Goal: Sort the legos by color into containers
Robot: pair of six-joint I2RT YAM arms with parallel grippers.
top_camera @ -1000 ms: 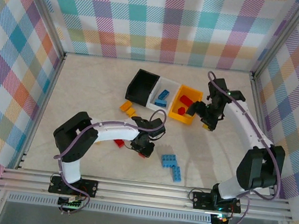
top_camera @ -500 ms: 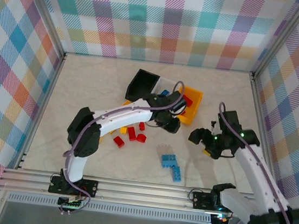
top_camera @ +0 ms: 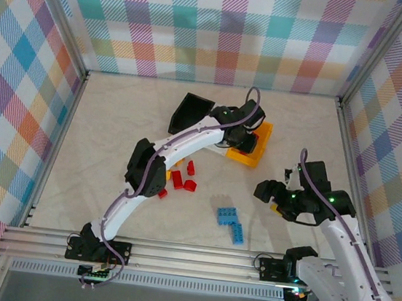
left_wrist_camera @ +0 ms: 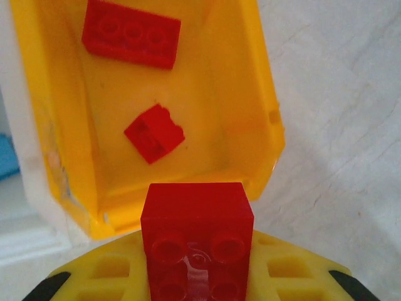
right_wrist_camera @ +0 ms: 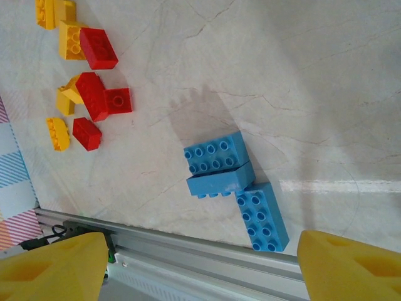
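As left end effector (left_wrist_camera: 197, 271) clamps one red brick (left_wrist_camera: 195, 219) — right (right_wrist_camera: 200, 269) released — yellow bin (left_wrist_camera: 250, 94) holds two

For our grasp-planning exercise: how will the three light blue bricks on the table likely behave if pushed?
The light blue bricks look hard and blocky, so probably stiff. They rest on flat faces, so they would likely slide, not roll. Touching, perhaps not joined: they may separate.
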